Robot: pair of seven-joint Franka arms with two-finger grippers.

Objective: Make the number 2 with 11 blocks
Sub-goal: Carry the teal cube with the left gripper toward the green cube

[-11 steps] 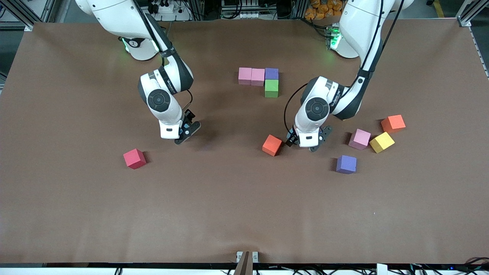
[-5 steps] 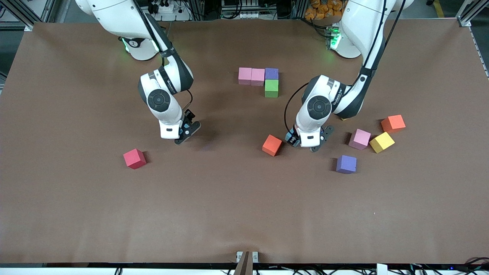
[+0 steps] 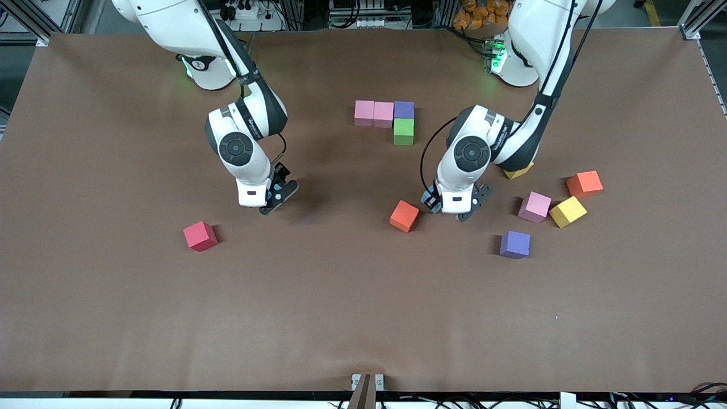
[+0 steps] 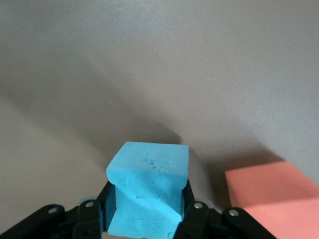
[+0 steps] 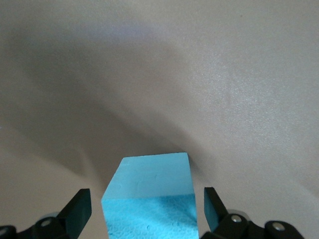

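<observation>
Blocks lie scattered on the table [image 3: 113, 318], and my left gripper [image 4: 147, 226] is clamped on a blue block [image 4: 148, 186], its fingers [image 4: 192, 219] pressed against the block's sides. In the front view that gripper [image 3: 448, 209] sits low just beside the orange block [image 3: 404, 216].

My right gripper [image 5: 144, 211] stands spread wide around a second blue block [image 5: 149, 196], fingers [image 5: 76, 211] clear of its sides. That arm waits over the table [image 3: 272, 196], with the red block [image 3: 200, 236] nearer the camera.

Number 2 so far: two pink blocks [image 3: 374, 112] and a purple one [image 3: 404, 109] in a row, touching, with the green block [image 3: 404, 131] against the purple one on the camera side.

Toward the left arm's end lie a pink block [image 3: 535, 206], a yellow block [image 3: 567, 211], another orange one [image 3: 584, 183] and a purple block [image 3: 515, 244]; another yellow cube [image 3: 519, 170] shows partly under the left arm.
</observation>
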